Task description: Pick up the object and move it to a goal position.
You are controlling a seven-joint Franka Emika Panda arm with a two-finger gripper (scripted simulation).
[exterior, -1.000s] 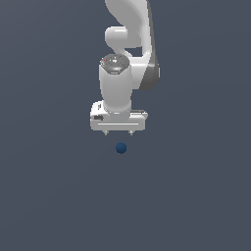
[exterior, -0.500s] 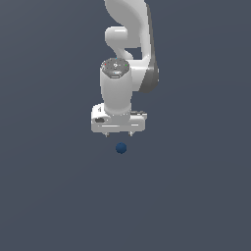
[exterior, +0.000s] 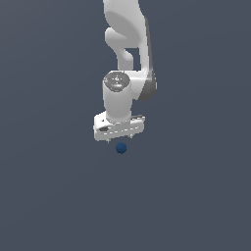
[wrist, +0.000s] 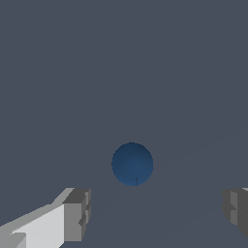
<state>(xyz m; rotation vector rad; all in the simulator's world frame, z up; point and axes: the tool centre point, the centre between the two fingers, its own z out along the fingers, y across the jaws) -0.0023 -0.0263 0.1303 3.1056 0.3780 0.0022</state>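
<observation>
Compared with the frames one second and half a second earlier, the white arm has sunk a little, so that the tool (exterior: pixel 120 138) now hangs closer above the small dark blue ball (exterior: pixel 121 148), which has not shifted. Exterior view: the ball lies on the plain grey desk (exterior: pixel 44 196), around the middle of the visible surface; no desk edge or corner appears in either view, so its place cannot be tied to one. The tool hangs just above the ball without touching it, a narrow gap showing between them. Wrist view: the two fingers (wrist: pixel 76 214) stand spread wide, well apart on either side, and the ball (wrist: pixel 132 163) lies between them but clearly nearer the left one, though slightly ahead of the fingertips; nothing is held. Step in hand, as judged: the approach before the grasp, with pickup and carry not yet begun. Next move, as judged: a further straight descent until the fingertips flank the ball at its widest part, then closure. Because the ball is smooth and much narrower than the tool, an off-centre pinch could squeeze it out sideways. No goal marker and no container is visible in either view.
</observation>
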